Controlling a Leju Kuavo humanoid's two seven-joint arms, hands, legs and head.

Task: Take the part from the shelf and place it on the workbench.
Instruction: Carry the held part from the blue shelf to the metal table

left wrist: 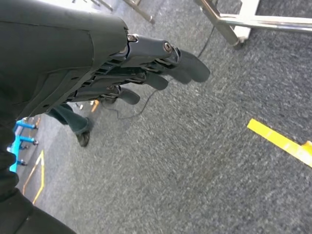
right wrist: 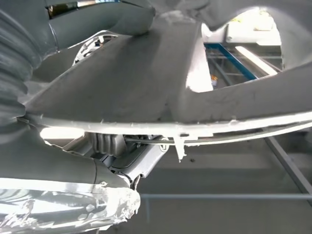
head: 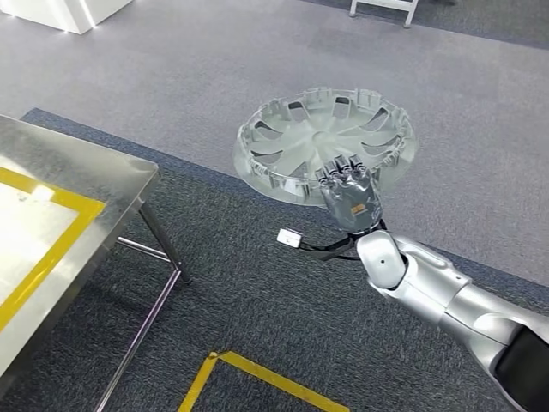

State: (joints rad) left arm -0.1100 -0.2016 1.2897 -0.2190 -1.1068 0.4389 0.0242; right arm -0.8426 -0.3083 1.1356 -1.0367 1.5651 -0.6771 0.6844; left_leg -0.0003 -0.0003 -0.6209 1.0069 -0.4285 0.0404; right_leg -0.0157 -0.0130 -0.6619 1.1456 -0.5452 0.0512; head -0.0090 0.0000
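The right arm (head: 453, 296), nearest the head camera, reaches forward from below with its wrist raised. The right hand (head: 349, 196) grasps the near rim of a silver wheel cover (head: 323, 142), fingers curled over the edge, holding it roughly flat in the air above the grey carpet (head: 272, 292). In the right wrist view the cover's rim (right wrist: 158, 129) runs across the picture with the thumb (right wrist: 73, 204) just beneath it.

The cover is off the shelf, so the pick looks done. What is left, by my judgement, is carrying it to the workbench (head: 97, 176) and setting it down; the cover hangs well apart from the workbench, off beyond its corner.

The left hand (left wrist: 147, 73) hangs over the carpet near a yellow floor line (left wrist: 279, 141), released, its fingers extended and holding nothing.
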